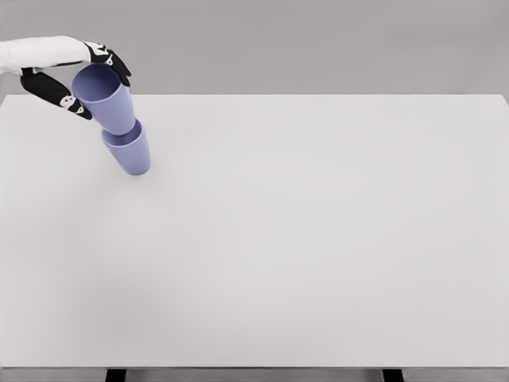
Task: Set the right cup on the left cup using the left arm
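**Ana:** Left hand is up in the far-left corner of the shot, its white forearm running in from the left edge, and the fingers are wrapped round the upper cup.

**Ben:** Wrapped how tightly, would you say?

**Ana:** Curled close. One dark-tipped finger lies over the far side of the rim, and another runs along the near wall. The cup sits between them, so that is a proper grasp.

**Ben:** And the cup itself, how does it sit?

**Ana:** Tilted, mouth open toward the upper left, base pointing down and to the right. That base dips into the mouth of the lower cup, which stands on the white table near its far-left edge.

**Ben:** Fully seated, then?

**Ana:** Can't tell how deep it goes. The two lilac walls overlap at the lower rim, and most of the upper cup's body shows above it. The lower one leans the same way from this head camera.

**Ben:** Any sign of the right arm?

**Ana:** Out of frame. A grey wall behind the table, and two dark table legs at the bottom edge.
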`<state>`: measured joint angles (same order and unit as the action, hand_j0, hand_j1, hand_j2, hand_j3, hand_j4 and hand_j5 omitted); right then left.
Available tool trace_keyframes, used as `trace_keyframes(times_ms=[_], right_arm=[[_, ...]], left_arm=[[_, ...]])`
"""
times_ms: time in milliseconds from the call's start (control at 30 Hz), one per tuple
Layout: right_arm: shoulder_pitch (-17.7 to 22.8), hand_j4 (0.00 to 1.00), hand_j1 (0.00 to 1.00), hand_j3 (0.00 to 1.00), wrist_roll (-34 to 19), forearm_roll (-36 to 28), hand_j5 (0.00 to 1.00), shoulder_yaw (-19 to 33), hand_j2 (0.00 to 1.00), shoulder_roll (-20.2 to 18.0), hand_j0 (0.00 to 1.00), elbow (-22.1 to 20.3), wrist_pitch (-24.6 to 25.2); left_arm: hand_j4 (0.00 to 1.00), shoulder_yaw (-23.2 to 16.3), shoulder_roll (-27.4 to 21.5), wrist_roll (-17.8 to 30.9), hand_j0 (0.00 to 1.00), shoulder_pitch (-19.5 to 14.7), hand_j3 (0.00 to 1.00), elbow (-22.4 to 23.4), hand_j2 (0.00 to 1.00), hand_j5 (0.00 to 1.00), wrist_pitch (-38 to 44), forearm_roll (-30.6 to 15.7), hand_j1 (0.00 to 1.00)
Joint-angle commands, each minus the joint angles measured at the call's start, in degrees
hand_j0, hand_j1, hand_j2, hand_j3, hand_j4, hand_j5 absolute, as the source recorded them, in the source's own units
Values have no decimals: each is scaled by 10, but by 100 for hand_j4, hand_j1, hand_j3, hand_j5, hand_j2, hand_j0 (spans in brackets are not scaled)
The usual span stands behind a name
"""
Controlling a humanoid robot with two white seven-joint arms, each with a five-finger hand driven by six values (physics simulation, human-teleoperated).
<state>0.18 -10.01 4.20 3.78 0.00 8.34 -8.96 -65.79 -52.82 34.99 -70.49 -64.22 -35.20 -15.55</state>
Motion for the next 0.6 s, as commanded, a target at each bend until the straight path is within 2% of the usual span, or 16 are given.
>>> trace_keyframes(times_ms=[0, 233, 400, 467, 567], right_arm=[[0, 100, 100, 100, 0, 0, 100, 0, 100, 0, 100, 0, 0], [0, 100, 100, 100, 0, 0, 100, 0, 100, 0, 100, 0, 0], [0, 100, 100, 100, 0, 0, 100, 0, 100, 0, 100, 0, 0], [0, 100, 100, 100, 0, 0, 100, 0, 100, 0, 100, 0, 0], [0, 100, 100, 100, 0, 0, 100, 0, 100, 0, 100, 0, 0]], left_arm=[[60, 1, 4, 0, 60, 0, 60, 9, 60, 60, 2, -4, 60], [60, 2, 8, 0, 60, 13, 60, 9, 60, 60, 2, 1, 60], [60, 2, 16, 0, 60, 16, 60, 30, 60, 60, 2, 3, 60], [60, 11, 18, 0, 60, 16, 60, 34, 60, 60, 2, 25, 60], [60, 10, 25, 0, 60, 17, 60, 37, 60, 60, 2, 25, 60]])
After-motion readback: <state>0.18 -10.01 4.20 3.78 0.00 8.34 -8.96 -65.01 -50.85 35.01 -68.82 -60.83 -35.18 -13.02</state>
